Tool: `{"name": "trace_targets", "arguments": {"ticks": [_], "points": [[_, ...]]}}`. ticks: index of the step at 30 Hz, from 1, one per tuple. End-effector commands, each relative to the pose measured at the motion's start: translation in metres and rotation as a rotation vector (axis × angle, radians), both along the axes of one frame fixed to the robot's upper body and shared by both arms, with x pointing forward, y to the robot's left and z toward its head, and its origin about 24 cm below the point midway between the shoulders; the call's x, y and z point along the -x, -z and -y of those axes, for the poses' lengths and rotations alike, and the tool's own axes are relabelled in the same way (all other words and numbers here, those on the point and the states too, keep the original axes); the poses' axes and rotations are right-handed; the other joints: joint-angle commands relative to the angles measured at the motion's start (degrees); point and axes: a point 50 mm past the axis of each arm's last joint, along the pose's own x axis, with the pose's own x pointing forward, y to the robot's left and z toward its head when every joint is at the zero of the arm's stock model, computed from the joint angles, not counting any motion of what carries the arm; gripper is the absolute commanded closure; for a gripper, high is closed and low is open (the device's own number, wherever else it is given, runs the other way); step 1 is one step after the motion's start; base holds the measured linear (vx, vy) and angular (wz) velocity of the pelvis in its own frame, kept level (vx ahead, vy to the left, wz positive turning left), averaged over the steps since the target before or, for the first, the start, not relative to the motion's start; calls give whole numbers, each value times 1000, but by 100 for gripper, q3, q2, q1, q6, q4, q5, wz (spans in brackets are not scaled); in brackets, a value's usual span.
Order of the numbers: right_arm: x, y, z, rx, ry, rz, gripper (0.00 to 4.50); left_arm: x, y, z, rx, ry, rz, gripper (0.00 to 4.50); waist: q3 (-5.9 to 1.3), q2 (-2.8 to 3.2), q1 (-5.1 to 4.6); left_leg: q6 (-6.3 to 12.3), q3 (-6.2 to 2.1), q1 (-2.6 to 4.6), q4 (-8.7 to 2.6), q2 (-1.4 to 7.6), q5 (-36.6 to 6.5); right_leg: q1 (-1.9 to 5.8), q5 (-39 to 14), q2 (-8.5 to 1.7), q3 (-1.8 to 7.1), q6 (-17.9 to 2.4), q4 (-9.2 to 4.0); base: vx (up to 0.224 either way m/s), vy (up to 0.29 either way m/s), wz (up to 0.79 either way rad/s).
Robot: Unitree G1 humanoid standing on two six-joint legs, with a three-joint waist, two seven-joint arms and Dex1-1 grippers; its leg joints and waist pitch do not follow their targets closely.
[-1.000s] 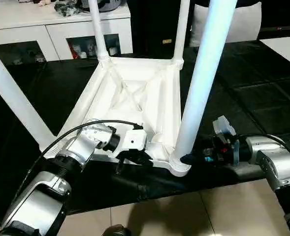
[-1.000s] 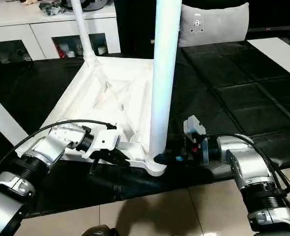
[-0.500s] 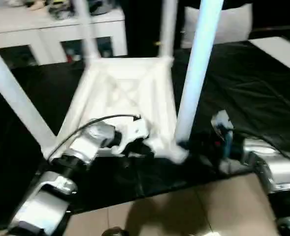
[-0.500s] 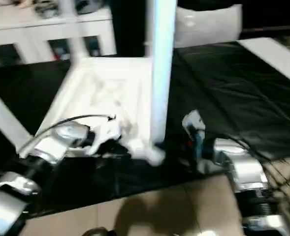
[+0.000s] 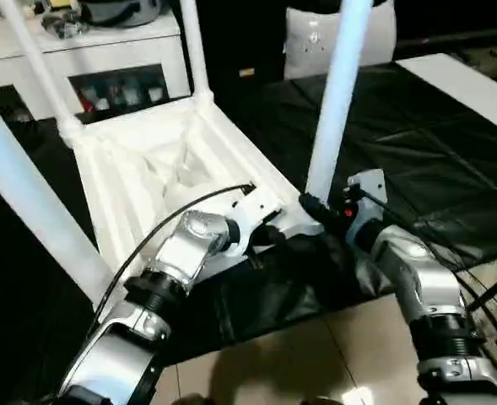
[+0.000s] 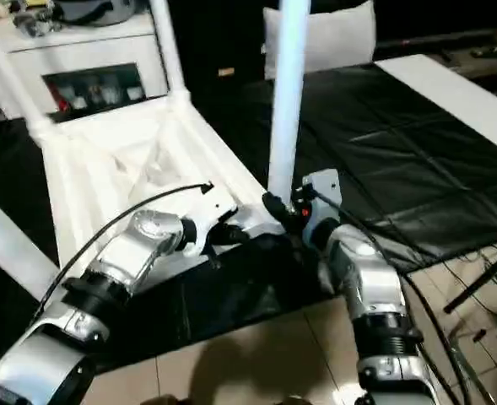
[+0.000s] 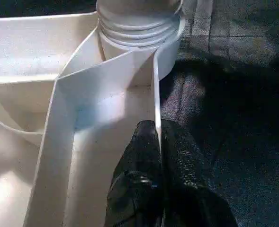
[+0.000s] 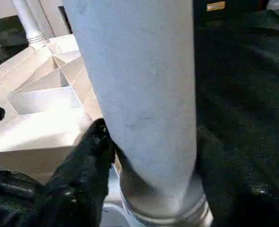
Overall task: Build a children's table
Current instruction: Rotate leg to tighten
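The all-white plastic children's table [image 5: 159,164] lies upside down on the black mat [image 5: 451,152], legs up. The left gripper [image 7: 157,156] pinches its thin rim wall; the right gripper [image 8: 148,142] straddles the near tapered leg [image 5: 337,93]. Steadying the top while seating that leg squarely seems wise.

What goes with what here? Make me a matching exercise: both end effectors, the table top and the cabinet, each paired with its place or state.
Things:
1. left end effector
2. right end effector
3. table top
4. white cabinet

Places or states:
A. at the base of the near leg
B. upside down on the black mat
C. at the back, beyond the table
D. shut on a thin rim wall of the top

Pairs: 1-D, 2-A, 3-B, 4-C
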Motion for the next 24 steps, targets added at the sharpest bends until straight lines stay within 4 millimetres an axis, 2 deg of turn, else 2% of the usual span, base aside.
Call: {"name": "trace_targets", "arguments": {"ticks": [1,5,9,10,11,13,14,16,17,18,20,24], "points": [[7,-3,-8,-48,-113,37,124,4,-9,10,51,80,27,450,-388,-91,58,426,-163,73,-370,288,-1224,284,-1330,-361,235,-1185,-516,0,0,0],[13,-6,2,-30,-181,74,103,5,-9,4,52,114,34,450,-388,-92,95,485,-164,61,-369,295,-1160,288,-1244,-362,235,-1212,-501,0,0,0],[18,-5,12,-2,-238,75,66,8,-6,-2,30,153,30,450,-373,-88,135,430,-171,84,-386,313,-1319,272,-1521,-366,234,-1164,-524,0,0,0],[24,-5,21,15,-311,58,66,12,-5,-9,9,248,49,450,-370,-71,161,422,-184,83,-388,302,-1374,282,-1603,-362,227,-1117,-547,0,0,0],[24,-6,22,16,-318,56,66,13,-5,-9,7,256,48,450,-372,-84,168,434,-177,87,-390,314,-1379,294,-1597,-364,238,-1096,-545,0,0,0],[34,-8,35,29,-429,24,66,20,-2,-21,-38,385,40,450,-376,-64,251,452,-174,97,-391,343,-1365,279,-1501,-360,247,-1103,-518,0,0,0],[39,-10,40,48,-485,22,66,24,-1,-26,-67,451,40,450,-375,-83,251,459,-160,94,-389,347,-1346,274,-1446,-356,252,-1119,-510,0,0,0],[41,-11,42,63,-520,26,66,25,0,-30,-92,485,36,450,-370,-65,297,434,-161,95,-397,357,-1379,258,-1482,-361,246,-1143,-500,0,0,0],[45,-14,45,76,-592,27,66,27,1,-37,-137,557,36,450,-374,-60,331,401,-165,115,-393,359,-1440,249,-1554,-372,244,-1144,-504,0,0,0],[45,-14,45,76,-592,27,66,27,1,-37,-137,557,36,450,-374,-60,331,401,-165,115,-393,359,-1440,249,-1554,-372,244,-1144,-504,0,0,0],[47,-14,46,79,-649,14,100,27,1,-40,-161,599,32,450,-375,-50,360,333,-164,129,-400,371,-1493,238,-1569,-377,252,-1182,-498,0,0,0],[50,-14,45,78,-731,-11,129,28,-2,-42,-175,665,26,450,-380,-63,412,312,-162,127,-398,374,-1460,249,-1451,-387,259,-1244,-474,0,0,0]]}}
